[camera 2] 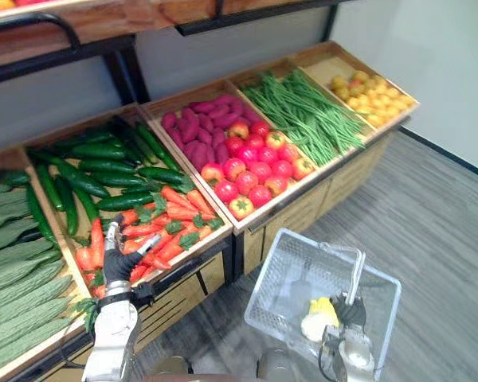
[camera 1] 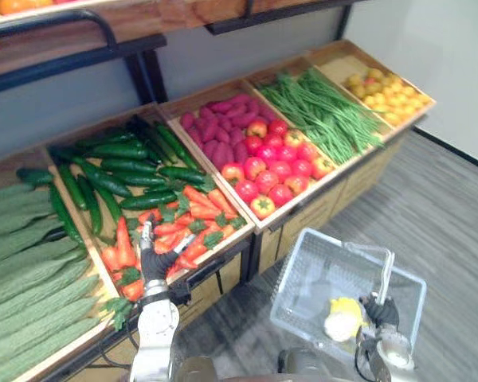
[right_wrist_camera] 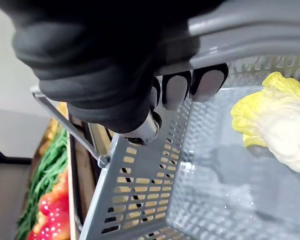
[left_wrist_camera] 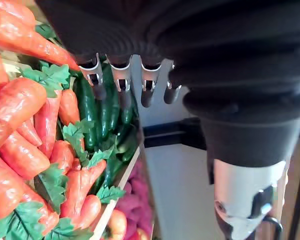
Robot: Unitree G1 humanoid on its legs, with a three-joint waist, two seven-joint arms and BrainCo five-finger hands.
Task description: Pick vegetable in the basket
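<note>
A pile of orange carrots (camera 1: pixel 187 223) with green tops lies in a wooden crate at the front of the stand. My left hand (camera 1: pixel 154 264) hovers just above the near end of that pile. Its fingers (left_wrist_camera: pixel 121 80) are straight and hold nothing, with the carrots (left_wrist_camera: pixel 15 105) close beneath them. My right hand (camera 1: pixel 380 310) is curled round the grey handle (right_wrist_camera: pixel 250 35) of a grey perforated basket (camera 1: pixel 303 274) at the lower right. In the basket lies a yellow-white leafy cabbage (right_wrist_camera: pixel 275 125).
The sloping stand also holds ridged green gourds (camera 1: pixel 24 270), cucumbers (camera 1: pixel 119 167), purple sweet potatoes (camera 1: pixel 215 127), tomatoes (camera 1: pixel 275 171), green beans (camera 1: pixel 327 111) and yellow fruit (camera 1: pixel 386 91). A dark-framed shelf (camera 1: pixel 56 48) hangs over it. Grey floor (camera 1: pixel 446 223) lies to the right.
</note>
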